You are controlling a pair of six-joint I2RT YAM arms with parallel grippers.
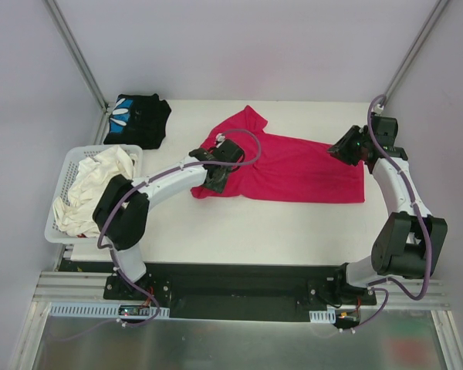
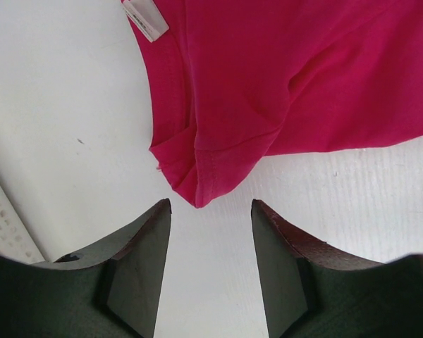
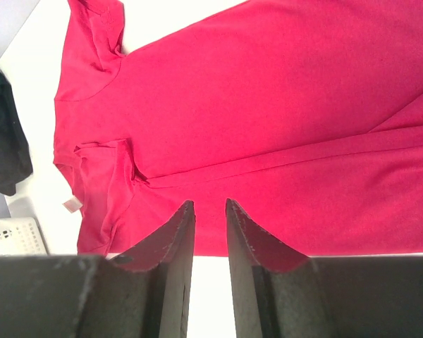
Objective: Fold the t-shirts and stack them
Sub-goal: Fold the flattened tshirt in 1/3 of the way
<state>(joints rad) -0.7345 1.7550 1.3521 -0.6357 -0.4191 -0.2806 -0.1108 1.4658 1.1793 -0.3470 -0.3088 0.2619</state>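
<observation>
Table [image 1: 255, 231]: white and flat, carrying both shirts, with the arm bases along its near edge.
Red t-shirt [image 1: 293, 169] [image 2: 268, 84] [image 3: 268, 105]: spread across the middle of the table, collar end to the left, hem to the right. Far sleeve poking out toward the back, a long crease running lengthwise near the front edge.
Basket [image 1: 58, 193] [image 3: 10, 236]: white lattice plastic, on the table's left end, beside the left arm's elbow.
White cloth [image 1: 96, 181]: crumpled, heaped inside the basket.
Black t-shirt [image 1: 137, 119] [image 3: 3, 134]: bunched at the far left corner of the table, blue-and-white print facing up, well apart from the red one.
Left gripper [image 1: 216, 181] [image 2: 211, 204]: above the red shirt's near left corner, jaws moderately wide with bare table between them, gripping nothing.
Right gripper [image 1: 338, 149] [image 3: 210, 203]: over the hem end of the red shirt, jaws narrow with a slim gap, nothing pinched in it.
Near sleeve [image 2: 204, 169]: folded to a point, lying just ahead of the left fingertips, not touched.
Neck label [image 2: 144, 19] [image 3: 70, 205]: small white tag at the collar.
</observation>
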